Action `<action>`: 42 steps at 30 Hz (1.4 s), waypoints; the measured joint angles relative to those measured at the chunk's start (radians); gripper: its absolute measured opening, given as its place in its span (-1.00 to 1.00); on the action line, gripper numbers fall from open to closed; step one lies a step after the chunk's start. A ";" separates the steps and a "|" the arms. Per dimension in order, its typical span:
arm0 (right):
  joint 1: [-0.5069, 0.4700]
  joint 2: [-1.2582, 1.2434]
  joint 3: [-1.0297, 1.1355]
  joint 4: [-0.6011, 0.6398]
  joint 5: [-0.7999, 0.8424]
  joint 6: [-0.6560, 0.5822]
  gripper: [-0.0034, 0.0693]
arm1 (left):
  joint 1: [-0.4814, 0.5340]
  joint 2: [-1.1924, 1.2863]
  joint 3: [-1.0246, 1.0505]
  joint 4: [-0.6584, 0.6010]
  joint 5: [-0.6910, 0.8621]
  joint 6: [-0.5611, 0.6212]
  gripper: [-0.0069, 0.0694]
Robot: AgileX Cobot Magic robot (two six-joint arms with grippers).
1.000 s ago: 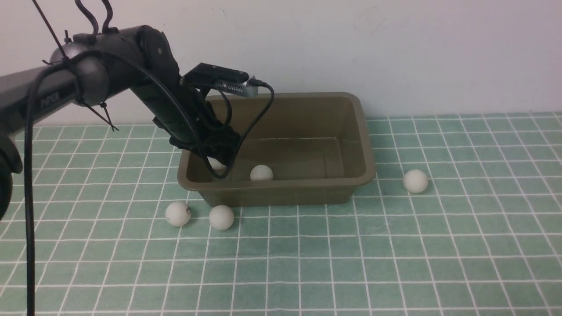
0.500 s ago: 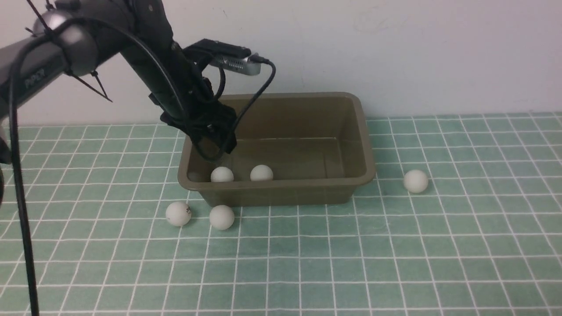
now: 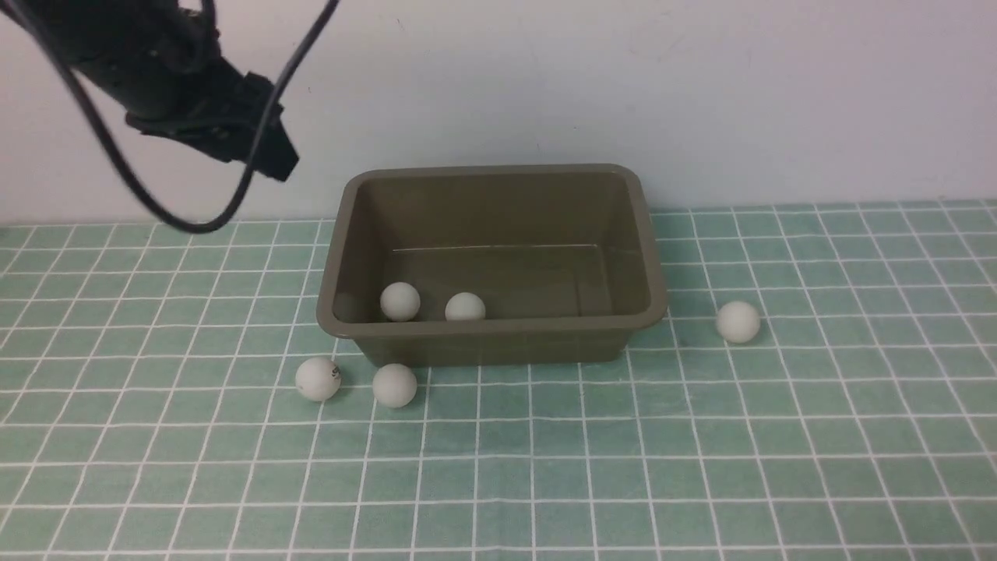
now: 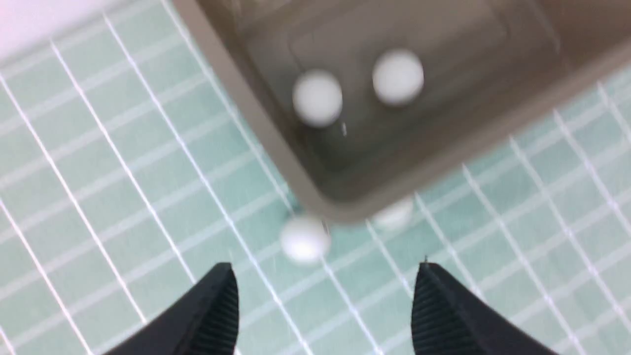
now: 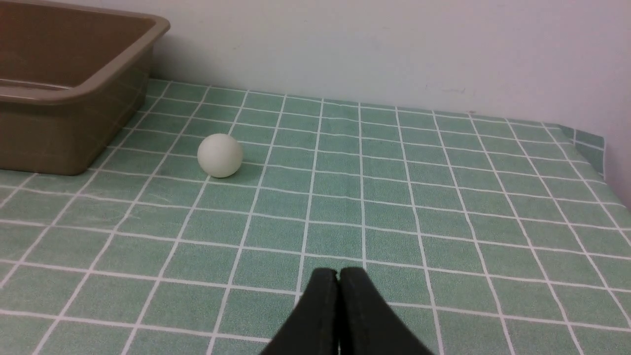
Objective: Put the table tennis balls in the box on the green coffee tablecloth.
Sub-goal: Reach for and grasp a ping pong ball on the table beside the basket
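Box (image 3: 498, 343) on green coffee tablecloth (image 3: 545, 467) holding two table tennis balls (image 3: 400, 301); marked ball (image 3: 318, 379) and plain ball (image 3: 394, 385) just before it, lone ball (image 3: 737, 321) right of it. Left gripper (image 4: 325, 276) gaping, empty; right gripper (image 5: 338, 278) closed, empty. Hazard: finger nudge rolls adjacent front balls away.

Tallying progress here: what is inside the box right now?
Two table tennis balls lie on the floor of the box, toward its left front. The near wall hides the floor strip just behind it; nothing else shows inside.
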 joint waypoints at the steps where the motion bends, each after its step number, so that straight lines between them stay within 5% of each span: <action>1: 0.000 0.000 0.000 0.000 0.000 0.000 -0.93 | 0.011 -0.022 0.036 -0.004 0.000 0.021 0.30; 7: 0.000 0.000 0.000 0.000 0.000 0.000 -0.93 | 0.046 -0.107 0.207 -0.016 -0.009 0.116 0.30; 12: 0.000 0.000 0.000 0.000 0.000 0.000 -0.93 | 0.059 -0.181 0.489 -0.029 -0.202 0.385 0.30; 17: 0.000 0.000 0.000 0.000 0.000 0.000 -0.93 | 0.059 -0.171 0.588 -0.086 -0.340 0.529 0.30; 26: 0.000 0.000 0.000 0.000 0.000 0.000 -0.93 | 0.059 -0.056 0.600 -0.201 -0.441 0.731 0.39; 35: 0.000 0.000 0.000 0.000 0.000 0.000 -0.93 | 0.059 0.028 0.600 -0.207 -0.459 0.840 0.68; 42: 0.000 0.000 0.000 0.000 0.000 0.000 -0.93 | 0.059 0.038 0.600 -0.235 -0.518 0.912 0.72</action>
